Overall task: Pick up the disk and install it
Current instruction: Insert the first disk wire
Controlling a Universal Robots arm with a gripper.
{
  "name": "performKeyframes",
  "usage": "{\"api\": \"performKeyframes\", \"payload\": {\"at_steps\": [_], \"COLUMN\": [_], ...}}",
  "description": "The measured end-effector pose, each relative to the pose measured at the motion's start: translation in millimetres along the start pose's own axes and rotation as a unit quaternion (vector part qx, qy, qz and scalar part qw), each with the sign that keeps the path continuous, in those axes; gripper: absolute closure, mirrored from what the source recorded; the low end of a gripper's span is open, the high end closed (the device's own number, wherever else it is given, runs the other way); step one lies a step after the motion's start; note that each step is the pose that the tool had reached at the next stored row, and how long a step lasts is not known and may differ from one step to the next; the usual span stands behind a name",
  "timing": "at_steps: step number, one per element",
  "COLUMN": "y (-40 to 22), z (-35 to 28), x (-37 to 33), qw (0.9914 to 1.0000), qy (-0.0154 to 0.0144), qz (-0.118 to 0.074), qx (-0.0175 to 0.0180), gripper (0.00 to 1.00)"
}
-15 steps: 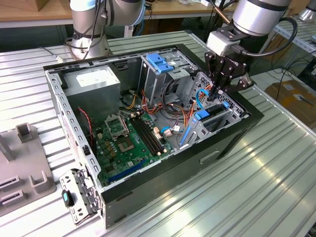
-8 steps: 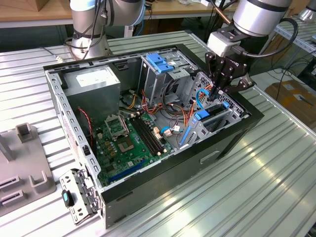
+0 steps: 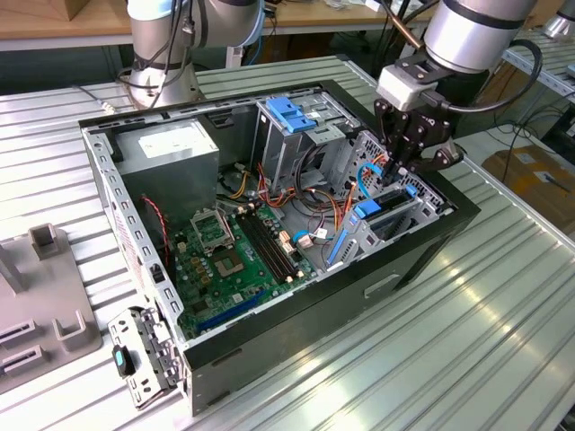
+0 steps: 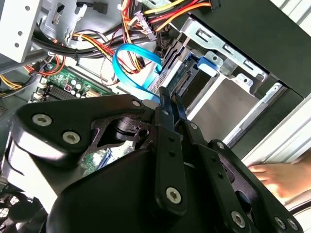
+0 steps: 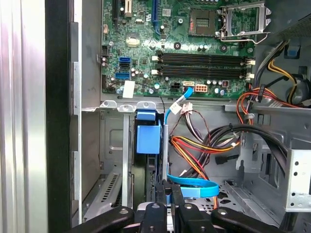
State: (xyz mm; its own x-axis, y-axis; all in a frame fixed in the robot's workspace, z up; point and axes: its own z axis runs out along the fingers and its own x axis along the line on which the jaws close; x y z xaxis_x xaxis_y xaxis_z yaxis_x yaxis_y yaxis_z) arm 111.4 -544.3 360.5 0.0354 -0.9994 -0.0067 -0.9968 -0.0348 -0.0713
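Note:
The disk [image 3: 386, 208] stands on edge in the drive bay at the end of the open computer case [image 3: 296, 332] toward the exterior view's right. Its blue carrier [image 5: 148, 138] shows beside a thin grey metal edge, and the carrier's corner [image 4: 209, 60] sits against the bay's metal frame. My gripper [image 3: 395, 171] hangs straight above it. In both wrist views the black fingers [image 5: 169, 187] are drawn close together on the disk's upper edge, and my gripper [image 4: 170, 99] shows the same narrow closure.
A blue flat cable [image 5: 194, 182] and bundles of coloured wires lie close beside the bay. The motherboard [image 3: 234, 260], a grey power supply [image 3: 171, 148] and a metal cage with blue clips [image 3: 292, 112] fill the case. A person's hand [image 4: 282, 177] rests outside the case wall.

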Motion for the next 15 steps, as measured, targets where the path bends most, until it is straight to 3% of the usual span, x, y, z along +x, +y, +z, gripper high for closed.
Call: {"api": "performKeyframes", "payload": {"at_steps": [6, 12, 15], "y": [0.7, 0.8, 0.9], "z": [5.3, 5.9, 6.2], "x": [1.5, 2.3, 3.2], "qw": [1.00000, 1.00000, 0.99999], "qy": [0.0000, 0.0001, -0.0003], "qz": [0.000, 0.000, 0.000], "qx": [0.0012, 0.0023, 0.0047], "gripper": [0.84, 0.84, 0.84]}}
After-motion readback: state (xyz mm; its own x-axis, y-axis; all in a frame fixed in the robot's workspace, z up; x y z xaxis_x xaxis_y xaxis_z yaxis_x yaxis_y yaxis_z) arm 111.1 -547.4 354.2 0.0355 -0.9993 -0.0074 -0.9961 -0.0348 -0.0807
